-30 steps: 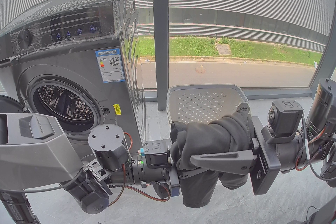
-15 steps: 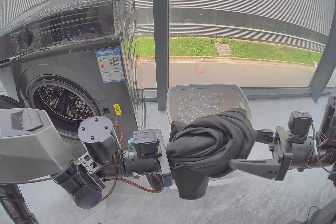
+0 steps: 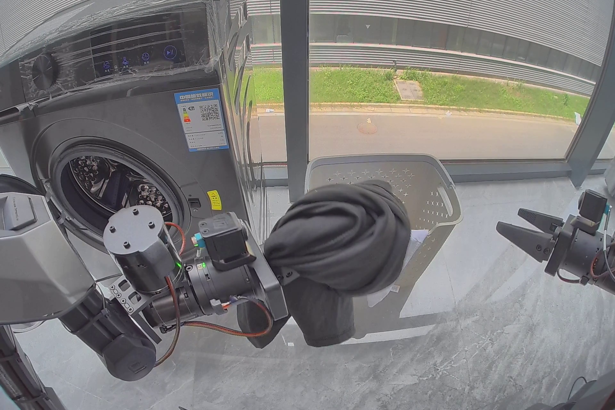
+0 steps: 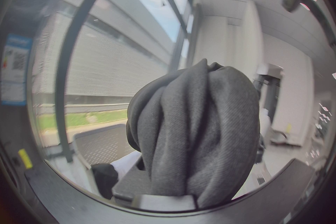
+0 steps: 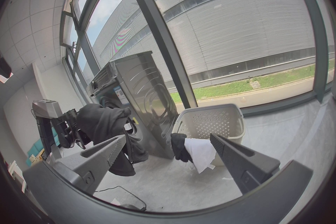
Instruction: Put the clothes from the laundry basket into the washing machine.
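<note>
Pinching a bulging, soft grey knit garment (image 3: 339,235), left hand (image 3: 289,278); right hand (image 3: 510,221) spread.

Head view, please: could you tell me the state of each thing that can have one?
washing machine: door open, panel lit.
left gripper: shut on dark garment.
dark garment: bunched, held aloft.
right gripper: open, empty.
laundry basket: upright, white cloth draped over its rim.

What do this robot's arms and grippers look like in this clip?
Left arm: black cylindrical segments, a round screw-dotted cap, red cables, a small green light and a boxy black wrist camera; the dark garment covers its tip. Right gripper: two black wedge-shaped fingers tapering to points, ridged inside, on a black arm with red cables.
</note>
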